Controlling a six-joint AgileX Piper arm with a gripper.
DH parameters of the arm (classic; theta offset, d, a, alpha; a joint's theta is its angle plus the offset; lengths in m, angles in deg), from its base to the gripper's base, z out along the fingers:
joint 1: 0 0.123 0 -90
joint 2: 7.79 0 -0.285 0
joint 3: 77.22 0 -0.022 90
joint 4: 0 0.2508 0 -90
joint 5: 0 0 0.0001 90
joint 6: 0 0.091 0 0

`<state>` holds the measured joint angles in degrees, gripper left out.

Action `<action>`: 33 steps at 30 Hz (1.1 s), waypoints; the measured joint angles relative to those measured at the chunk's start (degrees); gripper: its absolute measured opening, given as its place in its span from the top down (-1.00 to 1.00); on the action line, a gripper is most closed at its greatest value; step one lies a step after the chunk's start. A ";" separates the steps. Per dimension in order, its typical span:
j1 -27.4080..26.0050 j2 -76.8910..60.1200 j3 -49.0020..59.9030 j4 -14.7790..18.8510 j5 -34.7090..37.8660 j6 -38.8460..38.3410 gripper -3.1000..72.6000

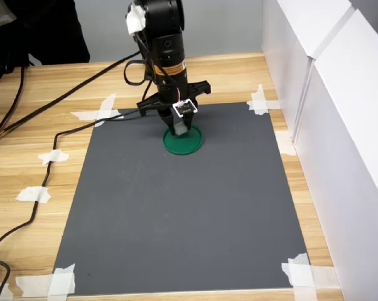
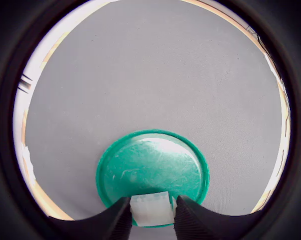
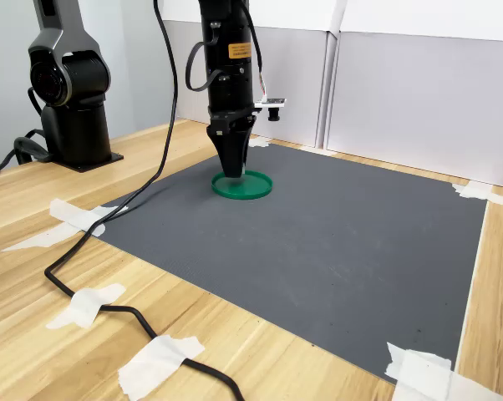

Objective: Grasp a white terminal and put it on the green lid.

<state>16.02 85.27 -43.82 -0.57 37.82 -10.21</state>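
From the first exterior view's left I saw a black cable (image 1: 57, 135) along the tabletop (image 1: 26, 163), clear of the work. At the grey mat's (image 1: 176, 213) far edge the fingers (image 2: 151, 220) pinched the white terminal (image 2: 151, 209) just over the green lid. I judged that letting go here would set the terminal down inside the raised rim.

grey mat (image 1: 176, 213), tape pieces (image 1: 33, 194), black cable (image 3: 109, 305)
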 joint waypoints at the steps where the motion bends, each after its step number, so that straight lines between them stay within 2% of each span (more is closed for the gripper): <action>1: 0.00 0.00 0.00 0.10 -0.17 -0.16 0.06; 4: 0.00 0.00 0.00 0.57 -1.16 -0.22 0.05; 6: 0.00 0.00 0.02 0.57 -1.40 -0.10 -0.03; 12: 0.00 0.00 0.02 0.57 -2.74 0.92 -0.57; 15: 0.00 -0.25 0.28 0.57 -2.80 1.03 -0.76; 18: 0.00 -3.22 0.63 0.57 -2.68 0.97 -0.81; 21: -0.70 -8.40 0.63 3.08 -2.62 0.83 -0.80; 24: -4.54 -14.87 0.68 5.13 -2.62 0.18 -0.65; 26: -8.01 -19.06 0.68 4.98 -2.68 -0.26 -0.43; 29: -13.94 -26.09 0.72 3.05 -3.39 -0.59 0.04; 33: -17.90 -34.80 0.74 1.83 -5.99 1.09 0.67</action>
<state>-1.88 50.47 -43.08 1.26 31.82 -9.12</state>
